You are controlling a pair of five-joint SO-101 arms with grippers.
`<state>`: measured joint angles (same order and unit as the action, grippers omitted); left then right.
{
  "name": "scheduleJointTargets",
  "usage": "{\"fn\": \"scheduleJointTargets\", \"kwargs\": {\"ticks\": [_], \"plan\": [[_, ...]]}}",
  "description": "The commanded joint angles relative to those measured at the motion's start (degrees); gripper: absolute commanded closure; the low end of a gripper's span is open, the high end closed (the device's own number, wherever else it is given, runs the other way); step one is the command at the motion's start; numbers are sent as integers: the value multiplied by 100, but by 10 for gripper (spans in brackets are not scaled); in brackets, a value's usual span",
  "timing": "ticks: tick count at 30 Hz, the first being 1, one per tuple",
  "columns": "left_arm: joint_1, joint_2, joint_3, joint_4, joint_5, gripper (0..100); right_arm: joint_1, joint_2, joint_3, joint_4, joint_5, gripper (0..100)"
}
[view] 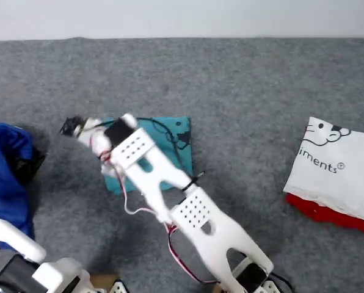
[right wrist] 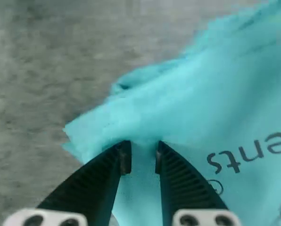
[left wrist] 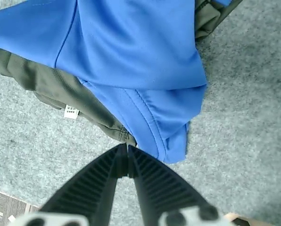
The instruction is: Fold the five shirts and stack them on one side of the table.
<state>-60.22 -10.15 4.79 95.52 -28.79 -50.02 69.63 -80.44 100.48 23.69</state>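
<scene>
Still part open at the bunched edge of the teal shirt beneath it, the right end effector seems about to fold; next, pinch that edge and carry it across. Closed and empty, the left end effector hovers just short of the blue shirt.

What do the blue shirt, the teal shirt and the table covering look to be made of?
The blue shirt: smooth, faintly shiny knit with neat stitched seams, probably a synthetic sports fabric. The teal shirt: matte, soft, slightly fuzzy at its edge, likely cotton jersey. The table covering: grey, speckled, low pile, looks like felt or thin carpet.
</scene>
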Motion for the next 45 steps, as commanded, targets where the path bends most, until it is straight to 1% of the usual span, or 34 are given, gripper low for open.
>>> {"fn": "scheduleJointTargets", "kwargs": {"ticks": [1,4,8,11,16,22,25,28,31,34,36,37,39,43,45], "plan": [[53,-211,-13,9,-9,994,-189,-321,123,-136,-62,899],[53,-211,-13,9,-9,994,-180,-365,-167,-233,-26,898],[53,-211,-13,9,-9,994,-171,-558,-1020,48,-18,898],[53,-211,-13,9,-9,994,-13,-664,-1310,259,-35,898],[53,-211,-13,35,-9,994,532,-1095,-993,259,-44,898],[53,-211,-13,35,-9,994,1165,-1578,141,268,-132,900],[53,-211,-13,44,-9,994,1420,-2044,765,268,-563,931],[53,-211,-13,44,-9,994,1464,-2571,1618,268,-958,936],[53,-202,-4,44,-9,994,1473,-2993,2426,242,-1679,927],[79,-202,163,44,-9,994,1473,-3073,2778,233,-2708,838],[176,-211,330,44,-9,994,1499,-3002,2752,136,-2998,764],[211,-220,400,44,-9,994,1499,-2949,2716,-31,-2954,739],[264,-220,488,44,-9,994,1508,-2853,2699,-505,-2752,730],[290,-220,470,9,-9,994,1481,-2774,2699,-1552,-2338,781],[492,-220,382,35,-9,994,1508,-2756,2699,-1877,-2154,819]]}}
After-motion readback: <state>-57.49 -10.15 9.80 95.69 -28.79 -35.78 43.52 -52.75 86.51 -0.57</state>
